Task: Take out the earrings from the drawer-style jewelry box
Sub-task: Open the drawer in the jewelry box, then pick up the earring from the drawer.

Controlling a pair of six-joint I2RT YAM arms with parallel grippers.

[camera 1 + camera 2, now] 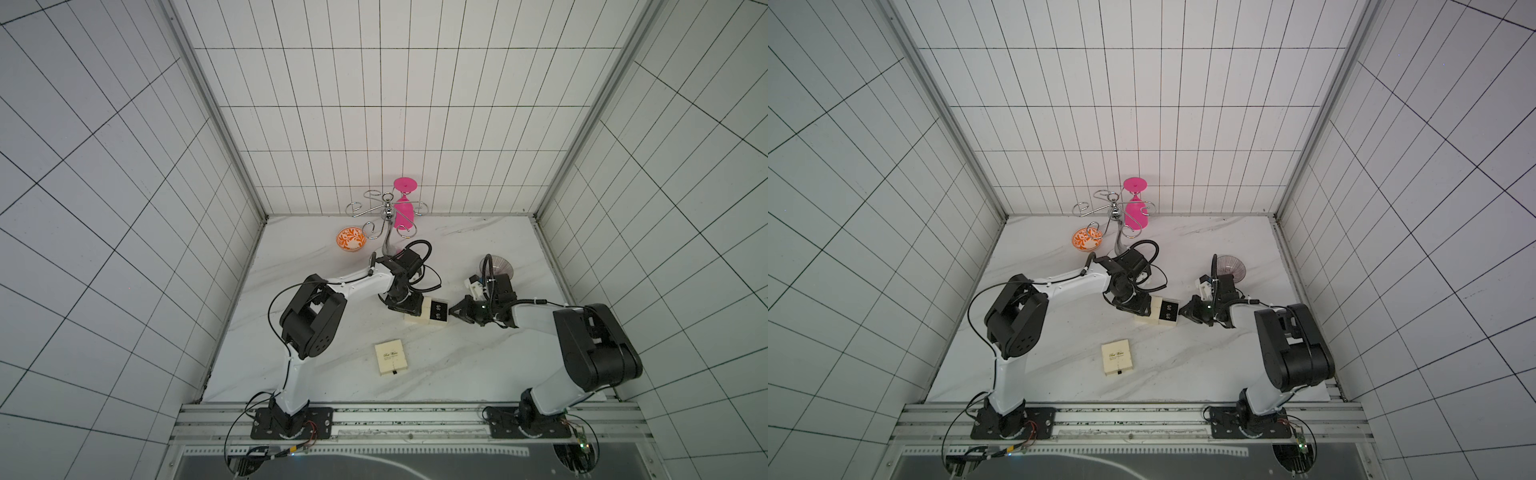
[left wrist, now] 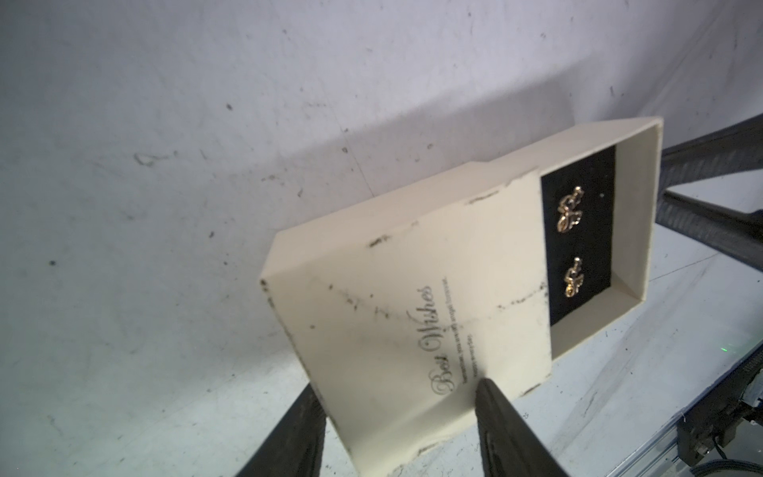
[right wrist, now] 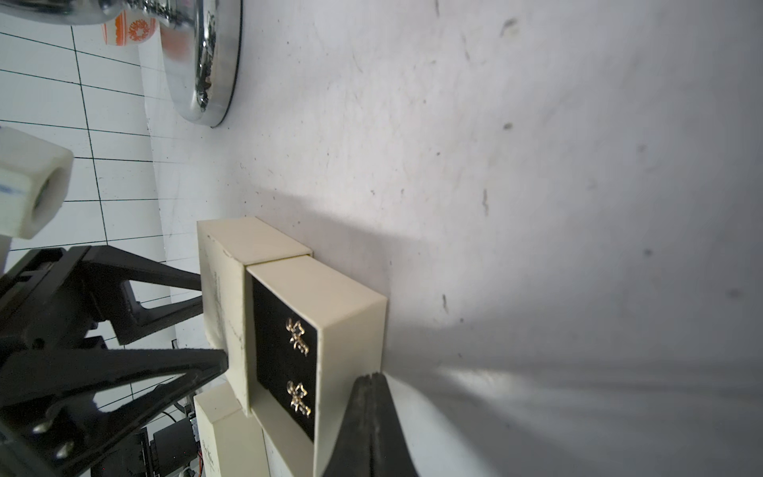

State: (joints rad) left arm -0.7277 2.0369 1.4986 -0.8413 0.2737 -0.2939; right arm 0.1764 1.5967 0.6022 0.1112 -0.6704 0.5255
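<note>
In both top views the jewelry box [image 1: 424, 308] [image 1: 1155, 309] sits near the middle of the desk [image 1: 478, 365] [image 1: 1204, 365], between the two arms. The left tool [image 1: 413, 309] [image 1: 1144, 308] grips its cream sleeve on the side facing the desk's left edge. The drawer [image 1: 436, 316] [image 1: 1166, 316] is slid partway out toward the right edge. The earrings [image 1: 441, 309] [image 1: 1169, 308] show as pale specks on its black lining. The right tool [image 1: 453, 311] [image 1: 1182, 310] has its tip at the drawer's outer end. A second cream box [image 1: 391, 357] [image 1: 1117, 357] lies apart, nearer the desk's front edge where the arms are mounted.

In the left wrist view the left tool [image 2: 458, 388] has one finger [image 2: 499, 433] on the lettered top of the sleeve [image 2: 413, 309] and the other along the sleeve's side, clamping it. Two gold-toned earrings [image 2: 695, 212] lie one beside the other on the exposed lining.

In the right wrist view the right tool [image 3: 373, 382] has its fingers pressed fully together, the tip touching the drawer's end wall [image 3: 351, 330]. Whether it pinches anything there cannot be told. The earrings [image 3: 298, 336] are still in the drawer. The left tool [image 3: 212, 320] holds the sleeve [image 3: 223, 289] from the far side.
</note>
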